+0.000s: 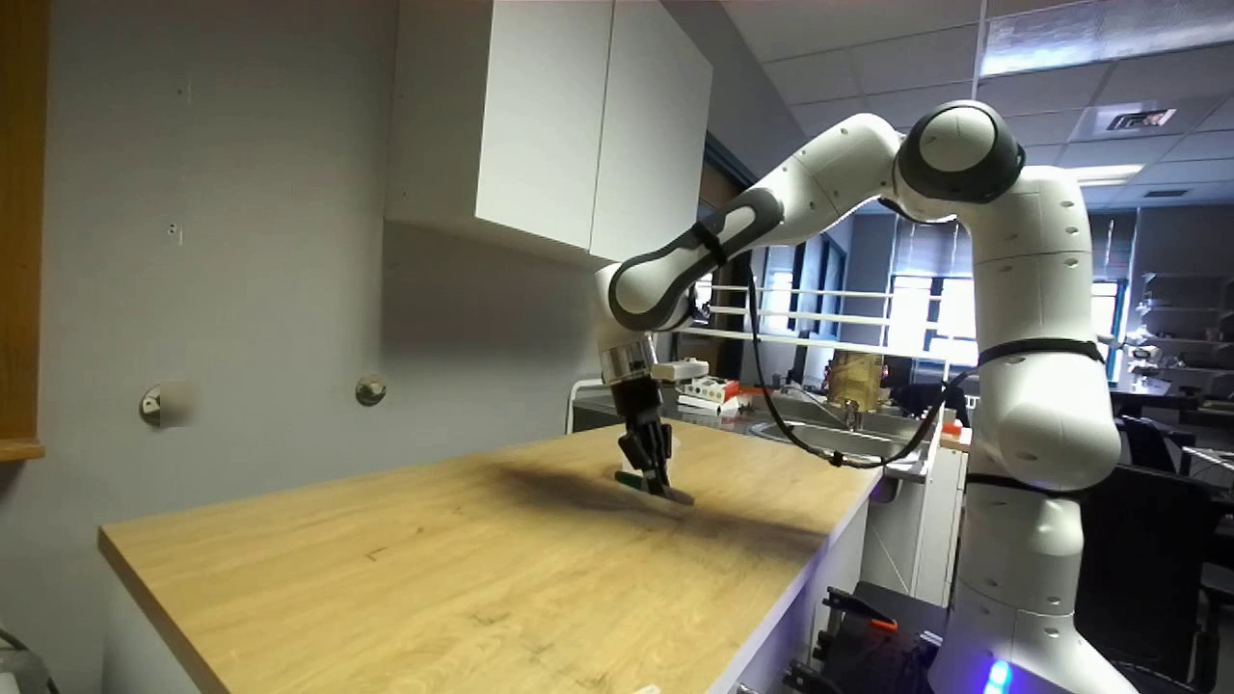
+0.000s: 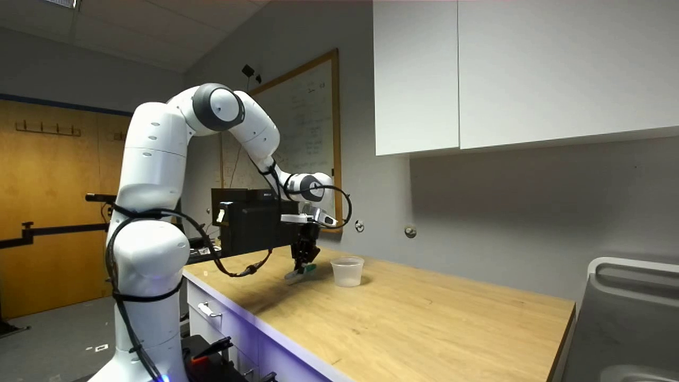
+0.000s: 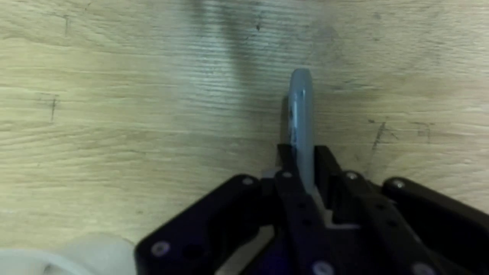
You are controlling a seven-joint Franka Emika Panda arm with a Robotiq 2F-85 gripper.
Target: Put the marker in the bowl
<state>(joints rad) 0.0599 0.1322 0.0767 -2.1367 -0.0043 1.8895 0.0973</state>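
- While dark print runs along the grey barrel of the marker (image 3: 302, 122) in the wrist view, it is too blurred to read.
- Handwriting covers the whiteboard (image 2: 307, 116) in an exterior view, too faint to make out; a pale label on the black box (image 2: 260, 225) near it is too small to read.
- Thin dark strokes, some like corners, mark the wooden tabletop (image 3: 95, 172).
- An exterior view gives the whole bowl (image 2: 347, 273), whitish and translucent, upright on the tabletop just beside the gripper (image 3: 303, 151); in an exterior view from elsewhere it is mostly hidden behind the gripper, and the wrist view catches only part of its rim and wall at lower left.
- Both exterior views show the marker's green end; the wrist view shows only grey.
- A sink (image 1: 868, 443) with its tap appears in an exterior view.
- The arm (image 1: 1032, 251) rises from its base, bends high at the elbow and slopes down, gripper pointing at the tabletop.
- The gripper's two fingers are clamped on the marker, one each side.
- The marker is outside the bowl, near it, slightly tilted; whether it touches the tabletop I cannot tell.
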